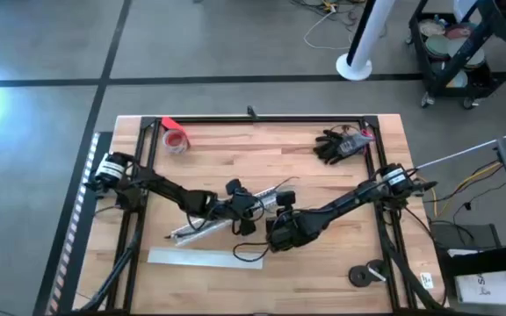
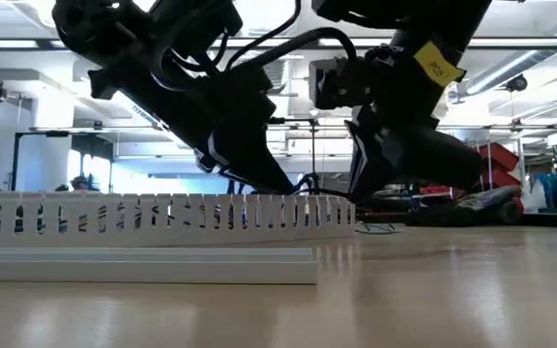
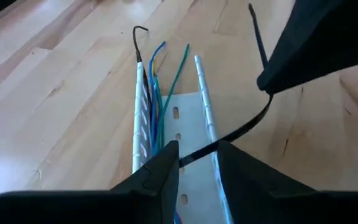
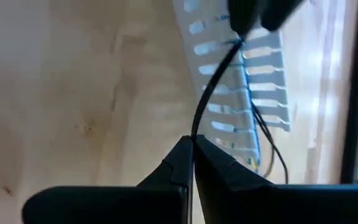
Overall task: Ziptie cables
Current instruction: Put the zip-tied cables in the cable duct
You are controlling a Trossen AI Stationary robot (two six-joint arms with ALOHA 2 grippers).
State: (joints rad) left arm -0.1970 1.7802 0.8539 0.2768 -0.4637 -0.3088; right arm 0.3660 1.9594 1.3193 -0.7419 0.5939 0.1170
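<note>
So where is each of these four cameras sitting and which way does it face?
High: overhead, facing down on the table; both arms show.
Low: at tabletop height, facing across; arms come down behind the slotted tray.
Left wrist: over the left claw, facing the cables.
Right wrist: over the right claw, pinching the black zip tie.
Both wrist views share the tie and tray.

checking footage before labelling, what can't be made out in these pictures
- High view: the thin blue, green and dark grey cables in the white slotted duct are too small, and the left gripper and right gripper cover the middle.
- Low view: the arms hide both grippers' fingertips.
- Left wrist view: whether the black zip tie circles the cables is hidden by the fingers.
- Right wrist view: the tie's far end is blurred.
</note>
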